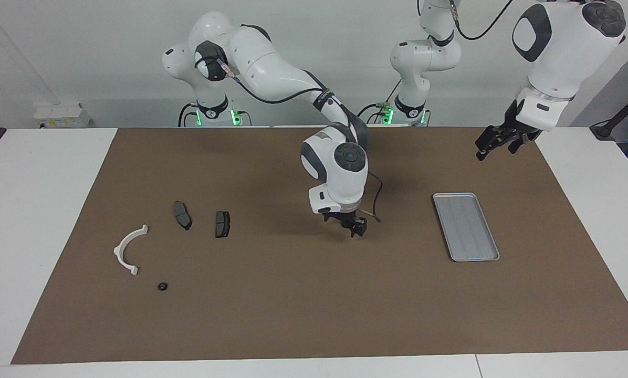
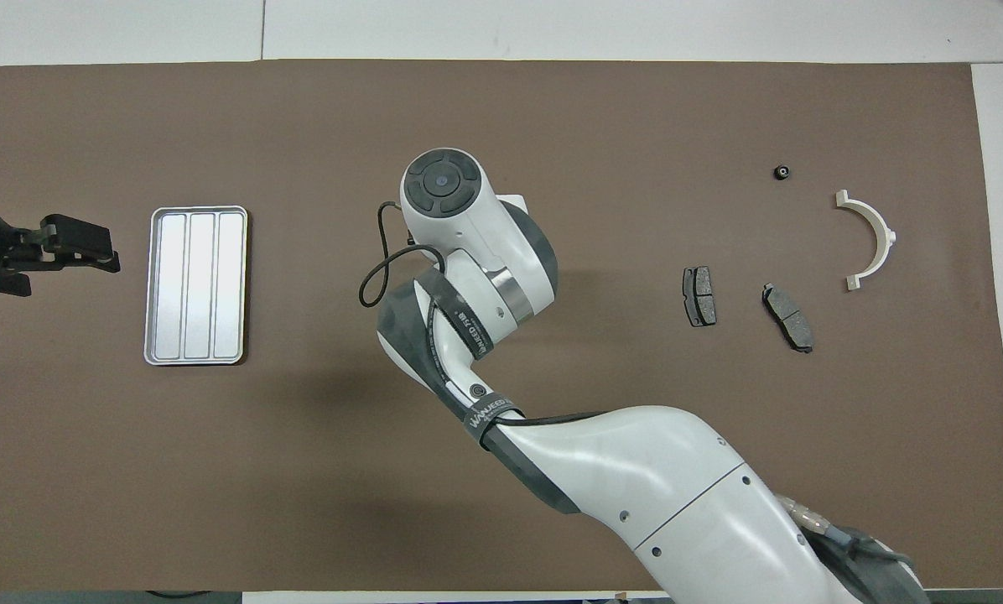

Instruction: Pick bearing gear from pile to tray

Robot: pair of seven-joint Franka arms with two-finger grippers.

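You've got a matt brown mat, dull silver metal tray w/ ribbed floor, glossy white plastic bracket.

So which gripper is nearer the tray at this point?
Left. The left gripper hangs just off the tray's left long side; the right gripper is over bare mat mid-table.

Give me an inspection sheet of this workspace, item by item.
Surface: brown mat on a white table.
Job's things: tray toward the left arm's end, nothing seen in it; white bracket, two brake pads and a small black ring lie loose toward the right arm's end.
Clutter: nothing seen.
Grippers: left gripper open, raised over the mat near the tray; right gripper over the mat's middle.
Cables: black cable loops at the right wrist.
Surroundings: white box at the table's corner.
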